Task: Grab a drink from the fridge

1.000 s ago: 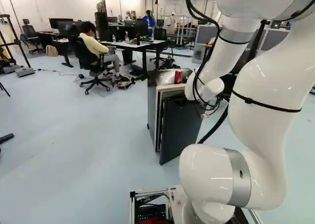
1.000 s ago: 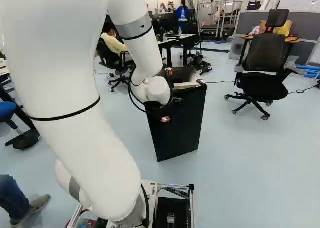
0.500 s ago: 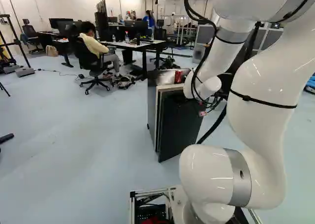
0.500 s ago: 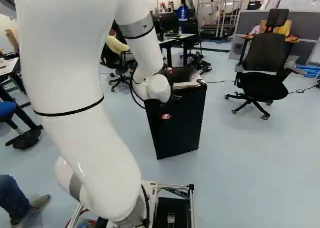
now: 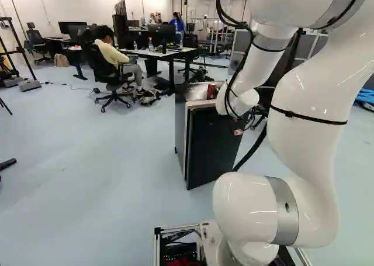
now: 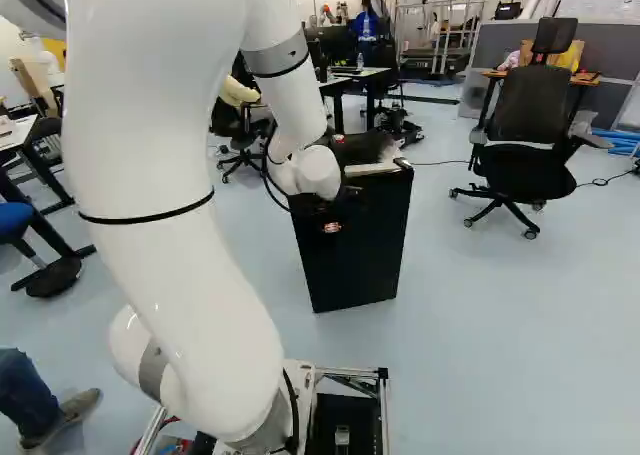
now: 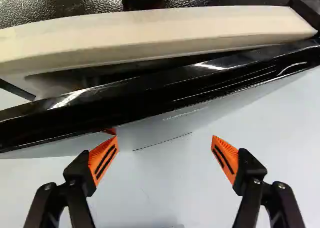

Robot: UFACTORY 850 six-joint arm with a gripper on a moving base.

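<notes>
- At the far left of the left base view, tall black stand (image 5: 24,49), with grey foot on the pale floor (image 5: 70,161).
- Next to it toward the right, black office chair (image 5: 100,64), just beside the white-topped desk (image 5: 166,54) with clear bottle (image 5: 151,45) and dark screens on it.
- Around the middle, fridge (image 5: 182,125), upright on the floor, with dark sides and pale front rim (image 7: 160,31).
- On top of the fridge, near this rim, red can (image 5: 211,91), upright; in the wrist view, only its lower part in sight. Inside of the fridge too hidden to tell about other drinks.
- At the front of the fridge, black door (image 5: 213,152), slightly ajar; between rim and door, dark narrow gap, wider at one end.
- Before the door, tool (image 6: 331,228) with fingers spread wide, orange pads (image 7: 227,158) well apart, holding nothing. One finger very near the door; not possible to tell if touching.
- To the right in the left base view, white arm (image 5: 304,102), bent over toward the fridge, with black cables (image 5: 235,73) along it.
- At the right of the right base view, another black chair (image 6: 530,110), near wooden desk (image 6: 590,78) and blue tubes (image 6: 615,140).
</notes>
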